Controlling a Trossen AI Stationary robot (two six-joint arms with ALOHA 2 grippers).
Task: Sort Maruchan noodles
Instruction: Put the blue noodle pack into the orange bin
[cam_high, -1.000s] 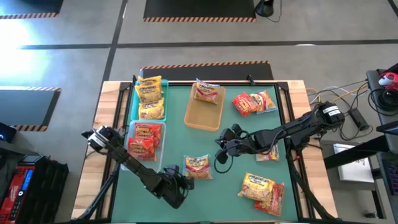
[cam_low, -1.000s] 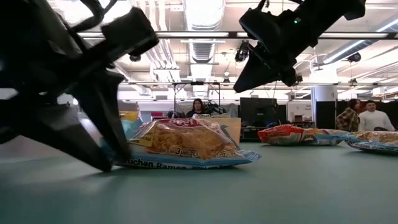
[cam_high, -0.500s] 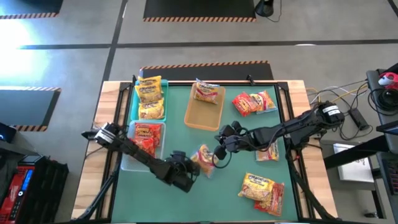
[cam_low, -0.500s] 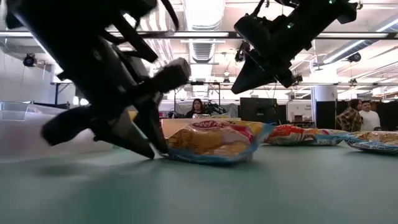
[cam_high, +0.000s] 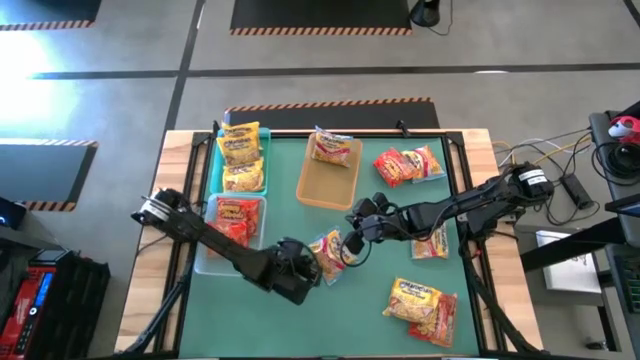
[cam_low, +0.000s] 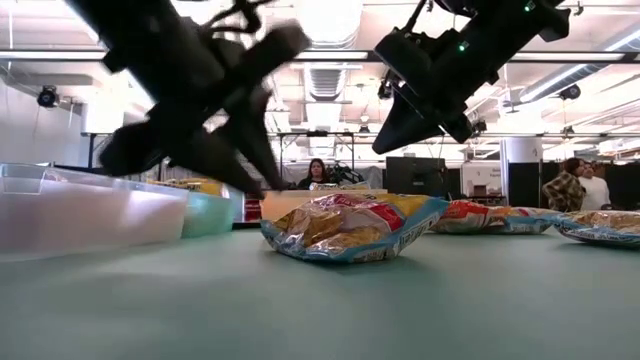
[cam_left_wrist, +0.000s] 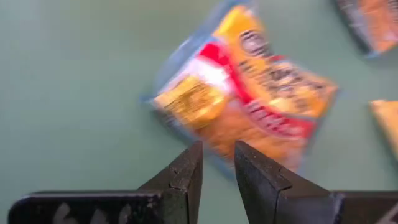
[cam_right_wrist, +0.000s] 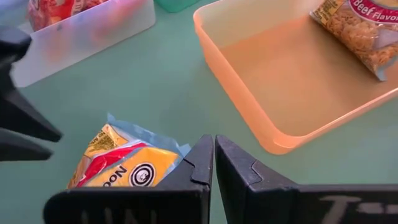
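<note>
Left gripper (cam_high: 305, 277) has lifted off the noodle packet (cam_high: 329, 254), jaws slightly apart and empty, packet shoved mid-table toward the right gripper (cam_high: 352, 243), jaws together above it; packet not yet binned.

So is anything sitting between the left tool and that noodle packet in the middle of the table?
Nothing visible. The left tool hangs just off the packet, slightly parted and empty, with only bare mat between them. The right tool, shut, hovers close on the packet's other side.
</note>
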